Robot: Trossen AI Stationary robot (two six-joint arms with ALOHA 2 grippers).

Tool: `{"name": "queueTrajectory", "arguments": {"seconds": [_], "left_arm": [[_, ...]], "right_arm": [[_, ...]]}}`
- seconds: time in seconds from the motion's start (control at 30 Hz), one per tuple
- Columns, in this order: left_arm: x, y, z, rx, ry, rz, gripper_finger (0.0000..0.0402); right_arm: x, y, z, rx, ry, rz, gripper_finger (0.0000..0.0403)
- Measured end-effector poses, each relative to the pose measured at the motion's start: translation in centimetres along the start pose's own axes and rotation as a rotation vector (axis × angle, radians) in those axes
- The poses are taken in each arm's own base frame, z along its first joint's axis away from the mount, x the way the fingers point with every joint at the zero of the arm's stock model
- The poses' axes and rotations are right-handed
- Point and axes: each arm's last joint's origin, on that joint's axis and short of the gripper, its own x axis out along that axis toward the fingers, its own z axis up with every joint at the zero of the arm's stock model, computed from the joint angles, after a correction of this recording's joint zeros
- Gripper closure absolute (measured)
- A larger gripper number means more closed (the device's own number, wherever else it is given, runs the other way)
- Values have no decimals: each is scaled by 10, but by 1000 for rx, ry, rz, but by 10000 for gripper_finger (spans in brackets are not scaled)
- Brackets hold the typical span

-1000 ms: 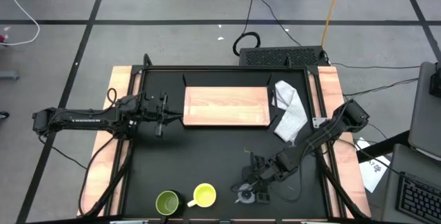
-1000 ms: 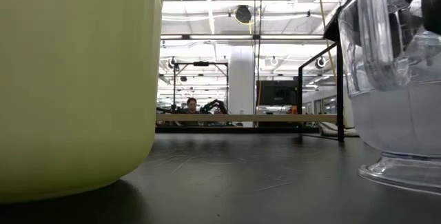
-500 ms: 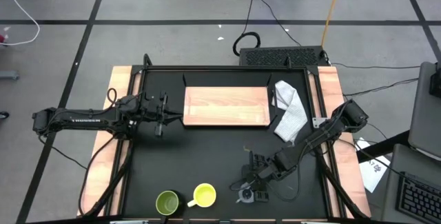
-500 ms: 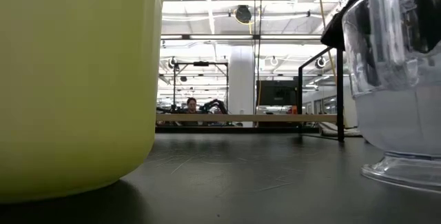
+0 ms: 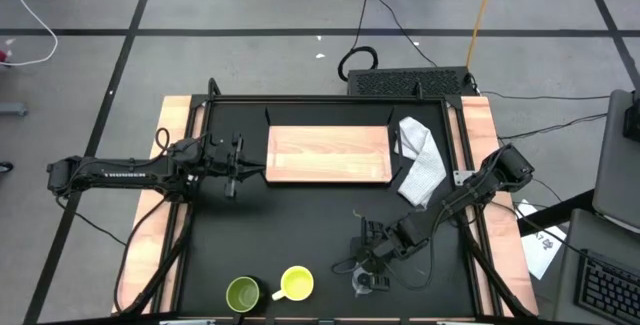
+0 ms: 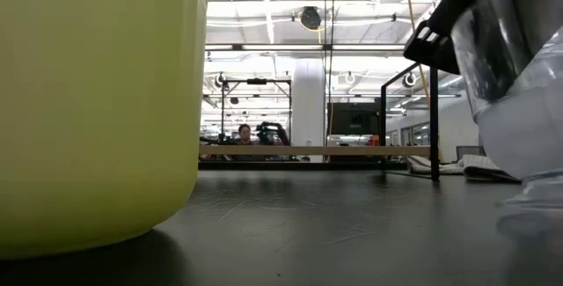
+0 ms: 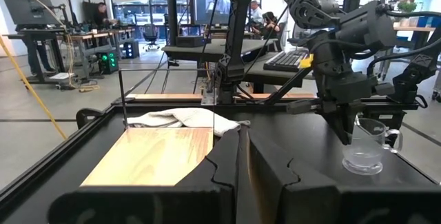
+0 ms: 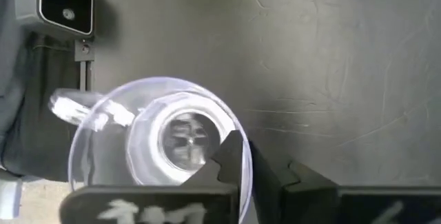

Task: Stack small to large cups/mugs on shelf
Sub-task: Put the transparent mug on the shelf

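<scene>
Glass cup (image 5: 361,283): empty, near edge of table, right of yellow mug (image 5: 296,284) and green mug (image 5: 242,294), both empty. Right gripper (image 5: 372,267) pinches its rim, one finger inside. Shelf (image 5: 328,155) lies far and in the middle, bare. Left gripper (image 5: 236,167) clenched, beside shelf.

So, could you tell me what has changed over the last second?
The right gripper has closed on the rim of the glass cup and tipped it, one side of its base off the table. The left gripper, both mugs and the board have not moved.
</scene>
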Motion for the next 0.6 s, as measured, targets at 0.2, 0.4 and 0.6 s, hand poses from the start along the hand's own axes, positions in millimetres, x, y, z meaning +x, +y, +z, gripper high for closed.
{"name": "queueTrajectory", "arguments": {"seconds": [0.2, 0.4, 0.6], "left_arm": [[0, 0, 0, 0, 0, 0, 369], [0, 0, 0, 0, 0, 0, 369], [0, 0, 0, 0, 0, 0, 369]], "right_arm": [[0, 0, 0, -97, -2, -3, 400], [0, -9, 5, -225, 0, -18, 401], [-1, -25, 15, -339, -9, -39, 402]]}}
